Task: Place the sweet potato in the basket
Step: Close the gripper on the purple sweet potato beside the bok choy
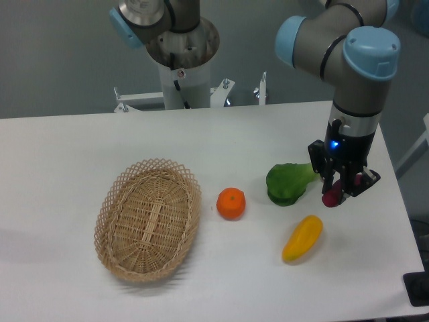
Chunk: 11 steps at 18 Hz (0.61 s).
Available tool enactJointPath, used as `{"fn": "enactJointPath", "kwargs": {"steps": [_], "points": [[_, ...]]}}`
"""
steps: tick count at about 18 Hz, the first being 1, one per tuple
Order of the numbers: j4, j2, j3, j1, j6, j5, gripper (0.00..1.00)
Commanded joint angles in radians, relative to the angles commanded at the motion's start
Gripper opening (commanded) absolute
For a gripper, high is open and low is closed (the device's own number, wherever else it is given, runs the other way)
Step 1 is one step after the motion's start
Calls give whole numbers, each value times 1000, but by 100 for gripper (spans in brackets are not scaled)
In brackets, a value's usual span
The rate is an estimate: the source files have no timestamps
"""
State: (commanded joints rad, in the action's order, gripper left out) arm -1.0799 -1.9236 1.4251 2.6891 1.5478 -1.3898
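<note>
Nearest the camera, a yellow-orange elongated vegetable (302,238) lies flat on the white counter (60,154), angled toward the right side, untouched. To its left, the oval light-tan woven wicker basket (149,219) with a lacy open-weave rim sits with nothing in it, mouth up, ready to receive. Just right of the basket, apart from it, a round orange fruit (231,203). Further back, a green leafy vegetable (288,182) rests just left of the gripper.

The black two-finger gripper (340,186) hangs from the grey-and-blue arm pointing down, jaws closed narrowly around the small magenta-purple sweet potato (332,195), only a dark-red patch of it showing between and below the fingers. The grip looks to be near the tuber's upper part, so it dangles downward; whether it touches the counter cannot be told.

Judgement: the pick seems done, carry not begun. The sweet potato is well apart from the basket, with the orange fruit and green vegetable between, so the path probably needs height to clear them.
</note>
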Motion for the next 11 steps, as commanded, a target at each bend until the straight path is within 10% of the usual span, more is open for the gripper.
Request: {"fn": "enactJointPath", "kwargs": {"steps": [11], "points": [[2, 28, 34, -80, -191, -2, 34]]}}
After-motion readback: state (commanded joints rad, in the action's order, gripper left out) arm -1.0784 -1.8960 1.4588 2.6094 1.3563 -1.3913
